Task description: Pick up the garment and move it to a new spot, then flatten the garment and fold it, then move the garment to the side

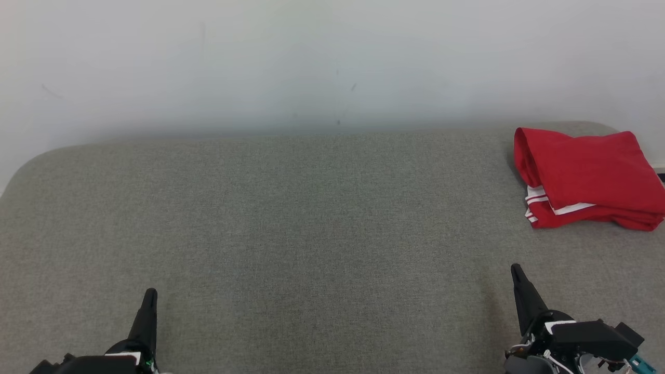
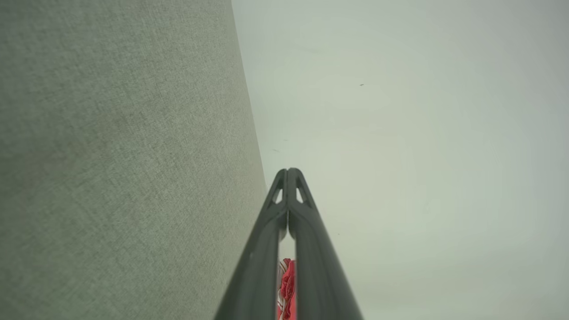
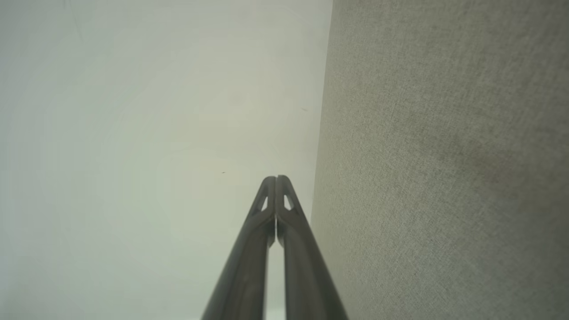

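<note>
Currently both arms sit low with nothing in hand: the left end effector (image 1: 150, 295) has its two dark fingers pressed together at the tip, empty, pointing forward over the grey fabric-covered bench (image 1: 311, 218); the right end effector (image 1: 516, 270) is closed the same way, tips meeting, also empty, leaning slightly toward the left one. Left wrist view confirms it, the left end effector (image 2: 289, 170) has its tips touching with only a thin slit lower down between the fingers. Right wrist view gives the same for the right end effector (image 3: 276, 178), tips closed, nothing between them. The garment (image 1: 587, 176), red with white stripes along one edge, lies folded in a compact pile on the bench ahead of the right end effector and a bit to its right, well apart from it, not touched, up by the far edge near the pale wall (image 1: 332, 62). From the left end effector it is far off to the right and ahead; a sliver of the garment (image 2: 288, 284) shows through the slit between that end effector's fingers in the left wrist view. Bench cloth between the two end effectors lies flat and smooth
</note>
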`<state>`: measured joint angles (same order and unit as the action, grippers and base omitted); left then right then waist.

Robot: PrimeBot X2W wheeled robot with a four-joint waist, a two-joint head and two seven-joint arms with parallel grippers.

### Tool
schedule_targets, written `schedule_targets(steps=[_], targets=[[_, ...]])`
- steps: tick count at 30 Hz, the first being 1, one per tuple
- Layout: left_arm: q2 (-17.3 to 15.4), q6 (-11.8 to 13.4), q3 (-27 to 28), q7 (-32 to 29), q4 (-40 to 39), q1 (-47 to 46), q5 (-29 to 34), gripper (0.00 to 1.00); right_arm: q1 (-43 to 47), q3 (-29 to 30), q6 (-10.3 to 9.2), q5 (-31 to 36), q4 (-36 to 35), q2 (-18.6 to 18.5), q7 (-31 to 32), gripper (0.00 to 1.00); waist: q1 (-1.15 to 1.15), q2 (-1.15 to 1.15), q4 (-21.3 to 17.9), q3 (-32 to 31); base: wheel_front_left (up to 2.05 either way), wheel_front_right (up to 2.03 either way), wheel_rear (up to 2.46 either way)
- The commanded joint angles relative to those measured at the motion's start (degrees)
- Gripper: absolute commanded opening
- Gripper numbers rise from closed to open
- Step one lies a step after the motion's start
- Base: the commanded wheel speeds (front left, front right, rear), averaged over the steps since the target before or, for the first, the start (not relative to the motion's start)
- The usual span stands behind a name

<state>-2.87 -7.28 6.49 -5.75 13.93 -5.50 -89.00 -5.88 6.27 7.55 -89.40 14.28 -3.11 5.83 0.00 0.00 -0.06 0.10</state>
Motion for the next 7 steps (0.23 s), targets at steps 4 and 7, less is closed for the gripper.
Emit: schedule_targets(steps=[4,7], targets=[[0.0,-0.3,0.1,-0.7,0.2,-0.9,-2.5,0.00,-0.5,0.3,-0.12,-2.1,-0.4,0.3,0.6,0.00,0.00,0.00,0.0,0.0,0.00,0.00,0.00],[0.0,-0.3,0.1,-1.0,0.2,-1.1,-3.5,0.00,-0.5,0.4,-0.12,-3.2,-0.4,0.4,0.9,0.00,0.00,0.00,0.1,0.1,0.00,0.00,0.00]])
